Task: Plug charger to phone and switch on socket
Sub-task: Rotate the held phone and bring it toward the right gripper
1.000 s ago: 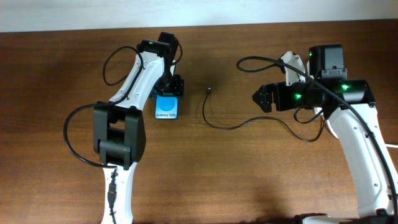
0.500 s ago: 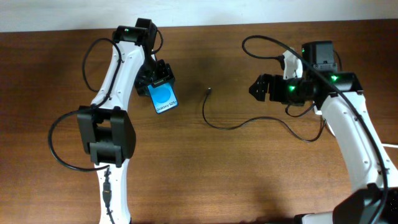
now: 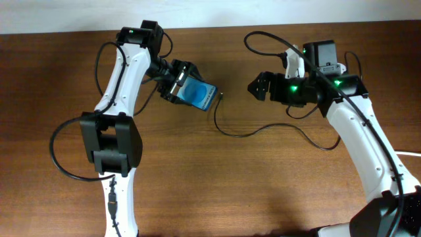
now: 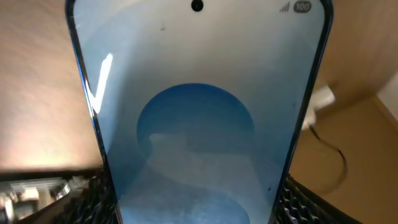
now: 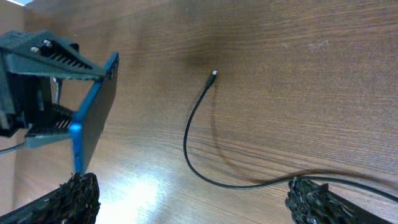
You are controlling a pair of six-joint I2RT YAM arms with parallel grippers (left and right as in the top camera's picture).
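The phone, with a blue screen, is held off the table in my left gripper, its free end turned right towards the charger tip. It fills the left wrist view, with a finger on each side edge of it. The charger is a thin black cable lying curved on the table, its tip just right of the phone. In the right wrist view the phone shows edge-on and the charger runs between my open right gripper. My right gripper hovers right of the tip. The socket is out of view.
The wooden table carries the cable and a white plug block here. A pale wall runs along the table's back edge. The robots' own black cables loop beside both arms. A thin white line shows at the right edge.
My left gripper has lifted the phone, swung it right and turned it towards the charger tip. My right arm has moved left, closer to the tip.
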